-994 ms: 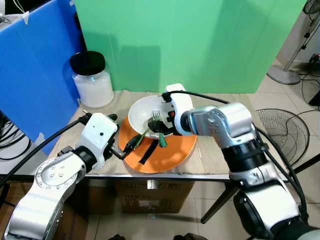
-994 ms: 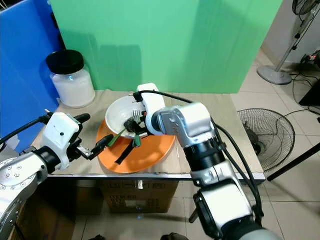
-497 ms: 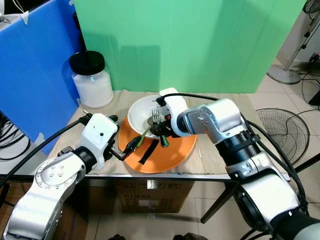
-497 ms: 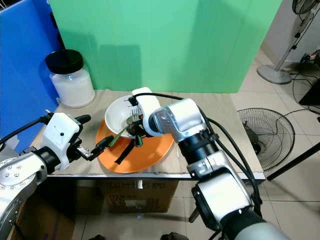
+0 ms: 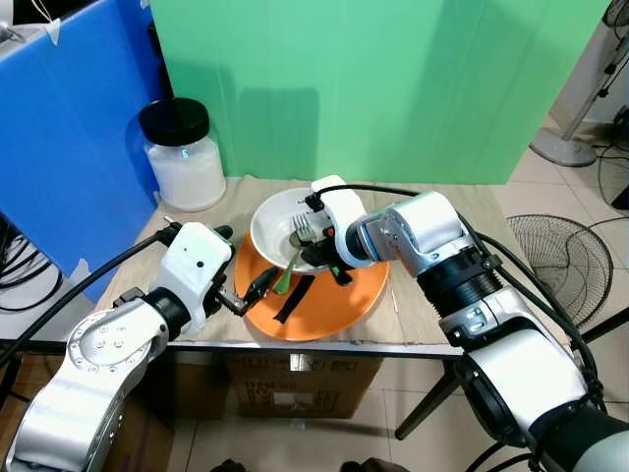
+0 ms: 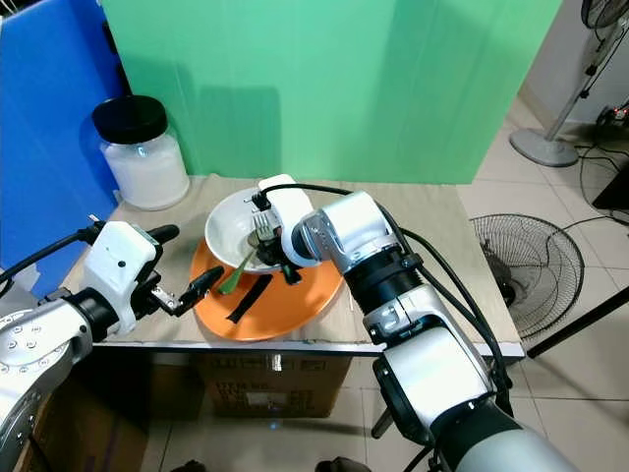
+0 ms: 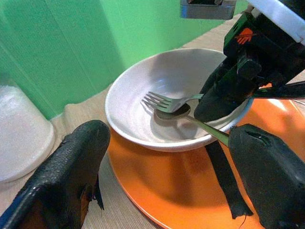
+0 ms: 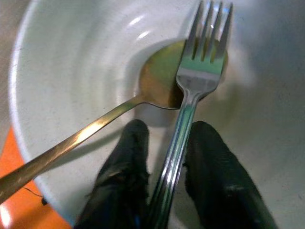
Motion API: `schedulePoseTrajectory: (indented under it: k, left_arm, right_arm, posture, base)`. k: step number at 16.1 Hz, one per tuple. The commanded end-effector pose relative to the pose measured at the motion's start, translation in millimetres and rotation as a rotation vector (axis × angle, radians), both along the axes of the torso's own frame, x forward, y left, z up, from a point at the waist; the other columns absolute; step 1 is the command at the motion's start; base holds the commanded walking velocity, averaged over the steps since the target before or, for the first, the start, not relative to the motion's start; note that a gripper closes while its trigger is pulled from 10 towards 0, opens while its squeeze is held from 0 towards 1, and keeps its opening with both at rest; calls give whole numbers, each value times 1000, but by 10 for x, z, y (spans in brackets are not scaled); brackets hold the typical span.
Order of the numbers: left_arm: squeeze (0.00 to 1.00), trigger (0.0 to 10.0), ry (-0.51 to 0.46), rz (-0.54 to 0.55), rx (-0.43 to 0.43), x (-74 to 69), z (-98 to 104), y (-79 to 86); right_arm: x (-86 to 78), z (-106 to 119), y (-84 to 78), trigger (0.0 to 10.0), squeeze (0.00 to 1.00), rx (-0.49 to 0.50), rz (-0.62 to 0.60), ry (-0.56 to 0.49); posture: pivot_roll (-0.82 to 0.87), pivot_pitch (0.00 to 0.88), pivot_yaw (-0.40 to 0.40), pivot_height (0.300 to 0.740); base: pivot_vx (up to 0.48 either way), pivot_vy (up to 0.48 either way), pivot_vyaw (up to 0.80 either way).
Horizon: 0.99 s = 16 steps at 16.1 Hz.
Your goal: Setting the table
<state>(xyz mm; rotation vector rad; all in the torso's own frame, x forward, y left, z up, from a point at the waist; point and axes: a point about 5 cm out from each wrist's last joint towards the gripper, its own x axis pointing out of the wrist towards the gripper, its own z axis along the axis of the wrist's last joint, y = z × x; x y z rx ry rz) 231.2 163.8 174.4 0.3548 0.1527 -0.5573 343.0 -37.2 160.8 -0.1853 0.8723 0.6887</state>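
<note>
A white bowl (image 5: 276, 218) sits on the back left part of an orange plate (image 5: 339, 303) on the table. Inside the bowl lie a silver fork (image 8: 191, 93) and a spoon (image 8: 161, 88), whose green handle (image 5: 285, 276) leans out over the rim. My right gripper (image 5: 328, 264) reaches into the bowl and is open around the fork's handle, one black finger (image 8: 126, 177) on each side. My left gripper (image 5: 257, 286) hovers open at the plate's left edge, pointing at the bowl (image 7: 138, 121). A black strip (image 5: 292, 298) lies on the plate.
A glass jar (image 5: 184, 163) with a black lid stands at the table's back left corner. A blue panel (image 5: 69, 147) rises on the left and a green backdrop (image 5: 393, 88) behind. The plate lies close to the table's front edge (image 5: 324, 343). A floor fan (image 5: 560, 256) stands at the right.
My right gripper has moved down, further into the bowl, taking the fork with it. The left arm has stayed where it was.
</note>
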Motion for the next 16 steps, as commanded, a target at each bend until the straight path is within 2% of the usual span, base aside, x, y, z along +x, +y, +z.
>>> schedulePoseTrajectory:
  k: [1,7,13,15,16]
  left_arm:
    - [0,10000,-7,-17,9,-14,27,-21]
    - [0,10000,-13,-16,12,-6,30,-27]
    - [0,10000,-21,-18,20,23,43,-14]
    - [0,10000,-33,-17,17,40,63,-23]
    - [0,10000,-50,-7,-1,57,82,-43]
  right_arm:
    - [30,24,0,0,0,-7,3,-12]
    - [53,4,8,0,0,-4,3,-8]
    - [142,178,-32,0,0,30,-22,-80]
    - [195,380,-95,0,0,104,-50,-151]
    - [198,520,-145,0,0,187,-63,-245]
  posture:
    - [74,42,-31,740]
    - [76,36,-30,740]
    - [77,25,-18,740]
    - [80,15,-22,740]
    - [83,12,-26,740]
  base:
    - [0,0,0]
    - [0,0,0]
    - [0,0,0]
    - [0,0,0]
    - [0,0,0]
